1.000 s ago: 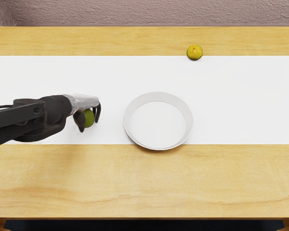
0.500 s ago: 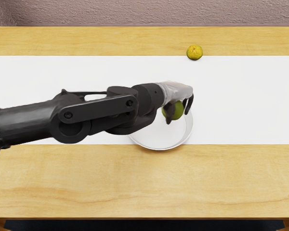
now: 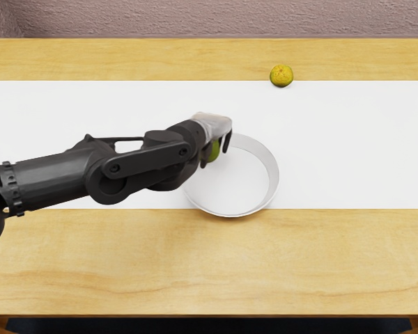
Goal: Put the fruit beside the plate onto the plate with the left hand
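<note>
Head view: wood table (image 3: 209,264), white runner (image 3: 348,139) across middle. White plate (image 3: 273,182) on runner, centre. Left hand (image 3: 212,136) at plate's far-left rim, clenched on green fruit (image 3: 214,150); fruit-to-plate contact unclear. Yellow fruit (image 3: 281,75) at runner's far edge, well apart.

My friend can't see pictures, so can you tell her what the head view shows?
The left robot hand grips a green fruit over the upper-left rim of a white plate. The plate sits on a white strip across a wooden table, and a yellow fruit lies at the strip's far edge.
</note>
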